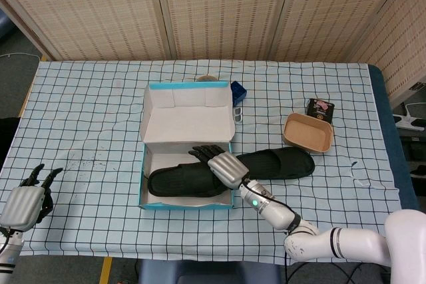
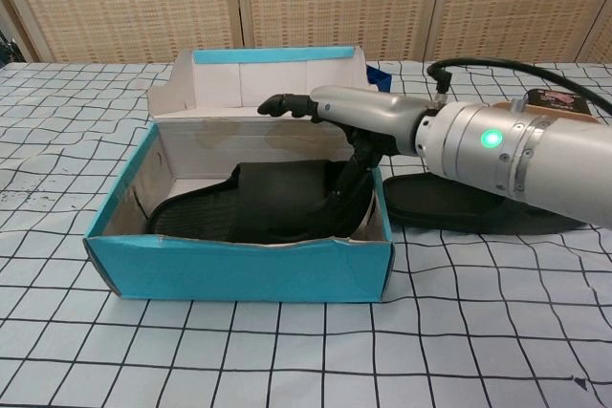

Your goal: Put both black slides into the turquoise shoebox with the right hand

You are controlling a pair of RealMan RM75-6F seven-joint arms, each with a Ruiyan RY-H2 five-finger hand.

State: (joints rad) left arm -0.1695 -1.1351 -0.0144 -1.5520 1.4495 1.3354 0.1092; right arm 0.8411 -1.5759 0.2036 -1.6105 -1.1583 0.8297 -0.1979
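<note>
The turquoise shoebox (image 1: 142, 184) (image 2: 239, 269) stands open in the middle of the table, its lid flap upright at the back. One black slide (image 1: 183, 183) (image 2: 277, 203) lies flat inside it. My right hand (image 1: 223, 164) (image 2: 354, 112) hovers over the box's right end with its fingers stretched out and its thumb pointing down beside the slide's strap; it holds nothing. The second black slide (image 1: 283, 163) (image 2: 478, 209) lies on the cloth just right of the box, partly hidden by my forearm. My left hand (image 1: 23, 201) hovers empty at the front left edge.
A brown bowl (image 1: 307, 132) and a small black box (image 1: 320, 109) sit to the right, behind the second slide. A blue object (image 1: 238, 91) and a tan round thing (image 1: 208, 78) are behind the shoebox. The checked cloth's front edge runs close to my arms.
</note>
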